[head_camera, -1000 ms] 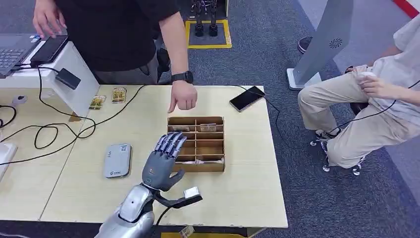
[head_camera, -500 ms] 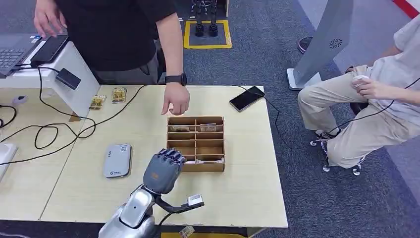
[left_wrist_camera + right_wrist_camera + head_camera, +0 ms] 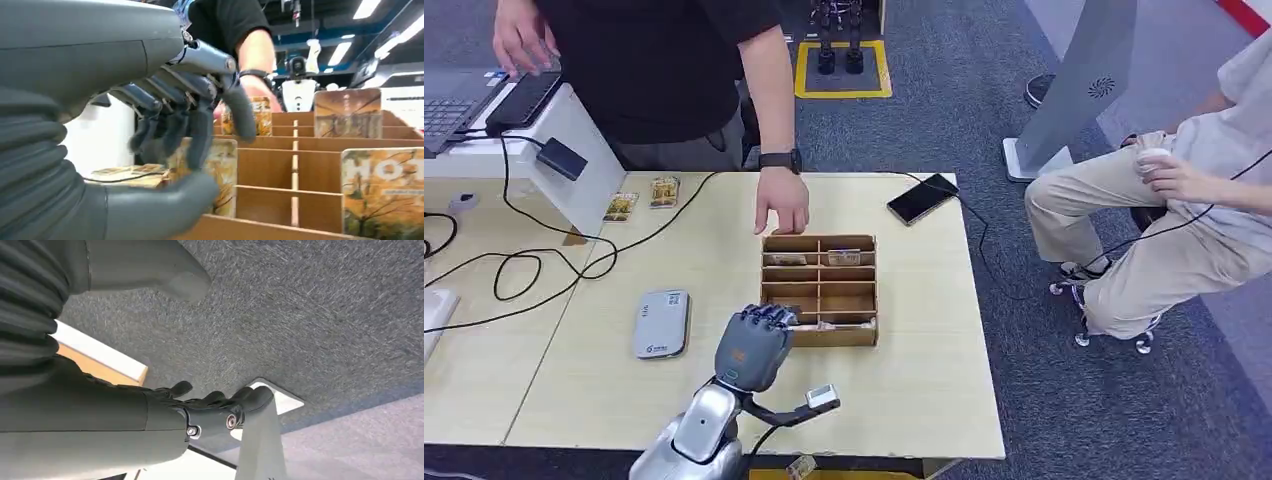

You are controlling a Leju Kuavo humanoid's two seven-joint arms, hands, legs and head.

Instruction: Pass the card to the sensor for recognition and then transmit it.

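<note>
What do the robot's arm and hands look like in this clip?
The left arm is silver metal with a black bracket carrying a small white-topped module. The left hand is dark grey with blue-grey fingers, a thick grey thumb and ribbed wrist cover. The right hand is similarly dark grey.

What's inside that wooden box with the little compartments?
The wooden box holds yellow picture cards standing upright in several compartments. The left robot hand covers its near-left corner, hiding what sits there in the head view.

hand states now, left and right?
Left robot hand: fingers opening near a card in the wooden box, grip not confirmed.
Right robot hand: holds nothing, fingers extended.
</note>
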